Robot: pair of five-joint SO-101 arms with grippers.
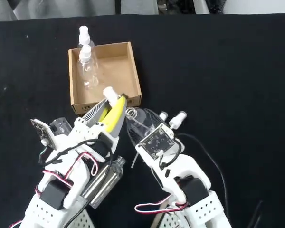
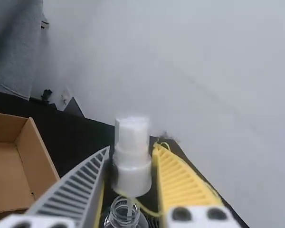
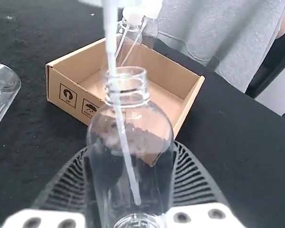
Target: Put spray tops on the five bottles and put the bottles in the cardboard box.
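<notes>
My left gripper is shut on a white spray top between its grey and yellow fingers. The top hangs just above the open neck of a clear bottle, and its thin dip tube runs down inside. That bottle is tilted in my right gripper, which is shut on it just in front of the cardboard box. One capped bottle stands in the box. Another capped bottle stands inside the box, by its far wall.
Two loose spray tops lie on the black cloth right of the held bottle. An uncapped bottle lies under the left arm, and another lies to its left. The cloth to the right is bare.
</notes>
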